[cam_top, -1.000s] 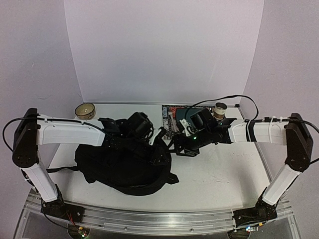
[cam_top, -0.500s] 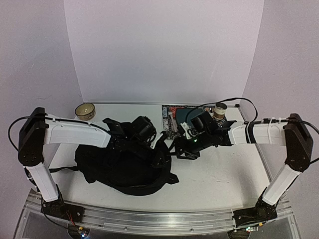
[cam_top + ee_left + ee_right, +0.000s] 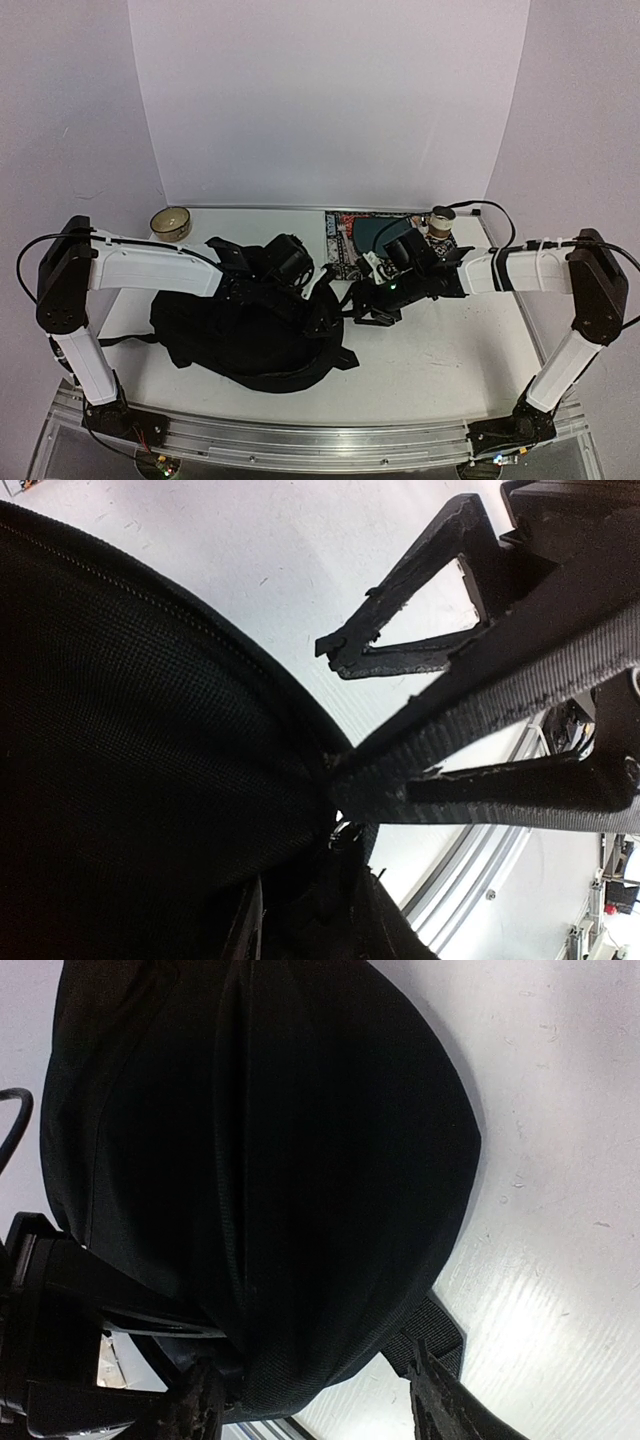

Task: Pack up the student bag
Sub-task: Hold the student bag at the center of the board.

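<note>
The student bag (image 3: pixel 240 335) is a black fabric backpack lying on the white table at left-centre. My left gripper (image 3: pixel 312 283) is over its right end. In the left wrist view the left gripper (image 3: pixel 375 720) is partly open, with the bag's edge between the fingers. My right gripper (image 3: pixel 357 303) hangs just right of the bag. In the right wrist view the right gripper (image 3: pixel 320 1405) is open, with its fingertips (image 3: pixel 440 1395) either side of the bag's rounded edge (image 3: pixel 300 1160) and a strap end (image 3: pixel 430 1330).
A patterned book (image 3: pixel 345 235) lies at the back centre, partly under the right arm. A cup (image 3: pixel 441 220) stands behind the right forearm. A small bowl (image 3: pixel 171 222) sits at the back left. The table's metal front rail (image 3: pixel 320 440) runs along the near edge.
The left gripper has shifted slightly right. The right gripper has moved left and lower toward the bag's edge, its jaws narrowing slightly.
</note>
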`<state>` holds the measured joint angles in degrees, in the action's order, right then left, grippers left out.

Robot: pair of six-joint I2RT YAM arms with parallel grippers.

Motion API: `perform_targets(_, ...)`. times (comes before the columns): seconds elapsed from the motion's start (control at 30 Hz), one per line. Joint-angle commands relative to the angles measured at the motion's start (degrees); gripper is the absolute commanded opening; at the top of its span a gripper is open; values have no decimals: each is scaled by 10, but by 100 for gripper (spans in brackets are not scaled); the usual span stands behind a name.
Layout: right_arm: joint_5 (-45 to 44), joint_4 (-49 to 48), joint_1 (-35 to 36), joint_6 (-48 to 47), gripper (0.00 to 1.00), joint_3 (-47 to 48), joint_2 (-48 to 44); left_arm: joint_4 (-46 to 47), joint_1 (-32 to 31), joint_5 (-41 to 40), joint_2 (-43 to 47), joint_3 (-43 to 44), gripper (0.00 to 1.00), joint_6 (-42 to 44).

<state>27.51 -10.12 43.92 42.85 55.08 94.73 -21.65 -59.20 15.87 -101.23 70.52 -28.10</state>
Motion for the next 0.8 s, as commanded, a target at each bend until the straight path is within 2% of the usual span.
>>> perform_targets(0.0,12,-1,3,12,59,-6,-20,-8,1,-1,21,13,34,7)
perform_targets(0.23,20,-8,22,44,55,-4,-2,-2,1,-2,23,11,35,2)
perform_targets(0.33,24,-26,28,61,51,1,18,13,-2,8,19,10,35,-1)
perform_targets(0.43,36,-60,29,84,40,-1,33,21,-4,13,21,7,34,-4)
perform_targets(0.63,51,-131,28,104,4,-6,20,29,-4,-16,73,-23,38,-10)
perform_targets(0.67,55,-140,28,105,1,-5,16,32,-4,-20,84,-29,38,-11)
perform_targets(0.77,70,-164,27,109,0,1,9,40,-4,-31,110,-51,39,-13)
